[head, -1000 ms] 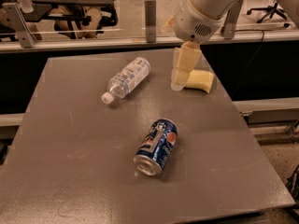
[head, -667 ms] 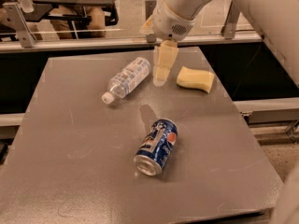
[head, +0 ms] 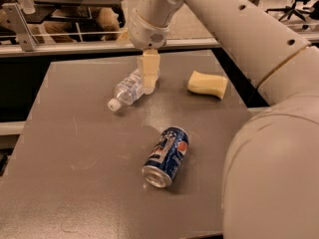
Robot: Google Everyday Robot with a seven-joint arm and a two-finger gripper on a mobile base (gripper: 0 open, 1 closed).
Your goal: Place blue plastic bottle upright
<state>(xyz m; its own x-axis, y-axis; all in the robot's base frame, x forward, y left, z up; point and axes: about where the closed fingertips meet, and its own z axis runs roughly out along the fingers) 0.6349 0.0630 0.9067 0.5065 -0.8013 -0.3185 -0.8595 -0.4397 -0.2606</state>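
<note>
Lying on its side on the grey table [head: 75, 148], the blue plastic bottle [head: 128, 87] rests beyond the Pepsi can [head: 167, 156] and a little to the left of it in the camera view, well apart from it. The bottle is small and clear. Its white screw cap points toward the near left, and its base end points away from the can toward the far right. It is not upright.

The gripper [head: 149, 87] hangs beyond the can as well, pointing down at a slant from a white wrist. Its cream tip overlaps the base end of the bottle. From this angle I cannot tell whether the gripper is open, closed or gripping the bottle, nor whether it touches the bottle at all.

The can itself lies on its side near the middle of the table, blue with a red and white logo, its silver end turned toward the near edge. A yellow sponge [head: 207, 83] lies flat beyond the can and to its right, apart from both the bottle and the gripper. The white robot arm [head: 239, 29] fills the space to the right of the can and passes above the sponge on its way to the wrist.
</note>
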